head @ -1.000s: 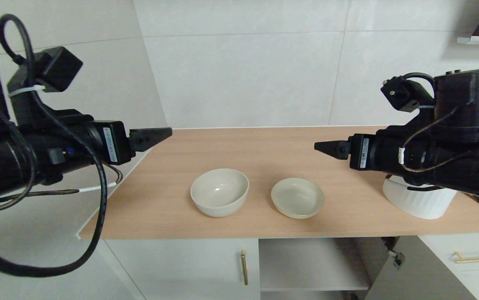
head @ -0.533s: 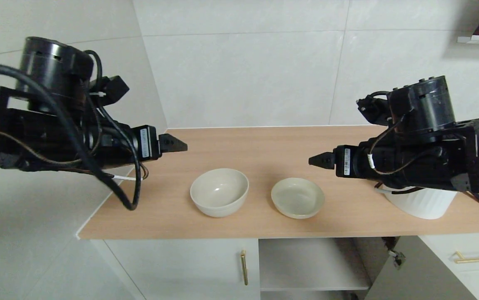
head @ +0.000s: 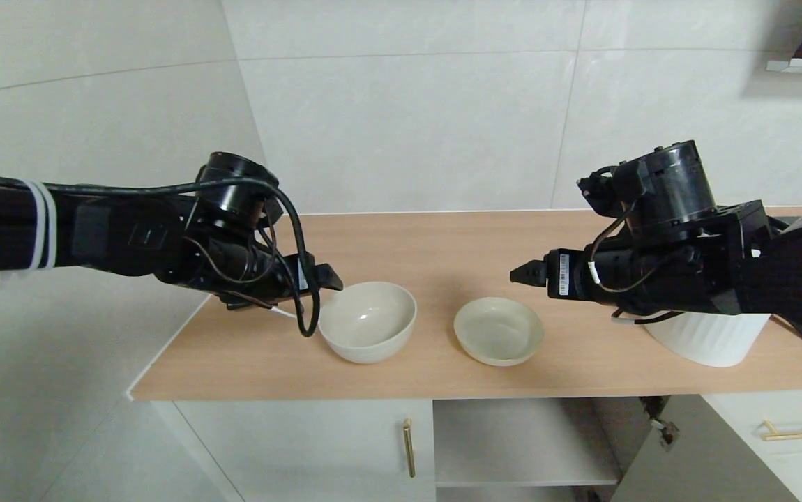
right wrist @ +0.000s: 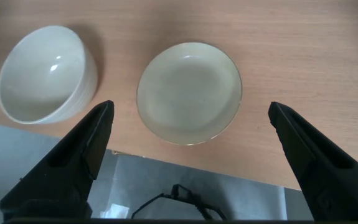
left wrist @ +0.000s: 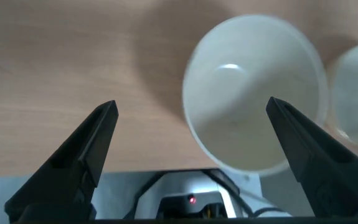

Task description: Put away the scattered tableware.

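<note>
Left gripper (head: 328, 277), fingers spread, at deep bowl's (head: 367, 321) 10 o'clock; right gripper (head: 523, 274), likewise spread, near shallow dish's (head: 498, 330) 1 o'clock.

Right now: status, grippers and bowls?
Left gripper open, empty, close to deep bowl. Right gripper open, empty, near shallow bowl. Both bowls on counter. Ribbed white pot at counter's right end.

Deep bowl (head: 367, 321) set left on countertop (head: 443, 244); shallow bowl (head: 498, 330) near its right; large container (head: 704, 340) placed far right. Open compartment (head: 523, 438) located below.
</note>
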`<state>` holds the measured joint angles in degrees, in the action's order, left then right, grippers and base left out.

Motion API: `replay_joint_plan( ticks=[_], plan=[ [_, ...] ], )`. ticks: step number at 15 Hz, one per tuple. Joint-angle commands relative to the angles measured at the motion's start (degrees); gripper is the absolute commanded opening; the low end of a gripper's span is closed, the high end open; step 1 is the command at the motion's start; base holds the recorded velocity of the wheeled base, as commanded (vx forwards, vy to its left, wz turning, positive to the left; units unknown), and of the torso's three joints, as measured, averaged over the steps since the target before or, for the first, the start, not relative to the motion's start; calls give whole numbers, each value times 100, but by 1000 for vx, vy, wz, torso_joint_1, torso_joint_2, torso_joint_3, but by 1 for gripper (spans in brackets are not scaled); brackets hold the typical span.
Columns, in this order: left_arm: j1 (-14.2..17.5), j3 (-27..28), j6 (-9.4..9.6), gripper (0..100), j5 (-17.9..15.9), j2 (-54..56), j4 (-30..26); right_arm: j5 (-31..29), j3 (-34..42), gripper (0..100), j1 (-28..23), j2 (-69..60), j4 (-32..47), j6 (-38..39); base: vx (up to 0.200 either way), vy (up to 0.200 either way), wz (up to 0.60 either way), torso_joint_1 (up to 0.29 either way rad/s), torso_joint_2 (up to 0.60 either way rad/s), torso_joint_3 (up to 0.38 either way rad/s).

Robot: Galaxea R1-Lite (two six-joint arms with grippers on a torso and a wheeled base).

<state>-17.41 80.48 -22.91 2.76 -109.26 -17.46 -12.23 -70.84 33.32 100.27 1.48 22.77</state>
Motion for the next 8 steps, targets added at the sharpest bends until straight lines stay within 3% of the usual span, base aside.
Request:
replay_joint_plan(
  ticks=[1, 5, 8],
  plan=[
    [27, 82, -12, 100, 6, -473, 5, -87, 0, 100, -1, 10, -7, -1, 0, 0, 0, 0, 0, 0],
    [27, 240, -21, 100, 6, -798, 5, -113, 0, 100, -1, 2, -16, -1, 0, 0, 0, 0, 0, 0],
    [27, 328, -188, 100, 50, -956, 5, -113, 0, 100, -1, 10, -16, 8, 0, 0, 0, 0, 0, 0]
  ],
)
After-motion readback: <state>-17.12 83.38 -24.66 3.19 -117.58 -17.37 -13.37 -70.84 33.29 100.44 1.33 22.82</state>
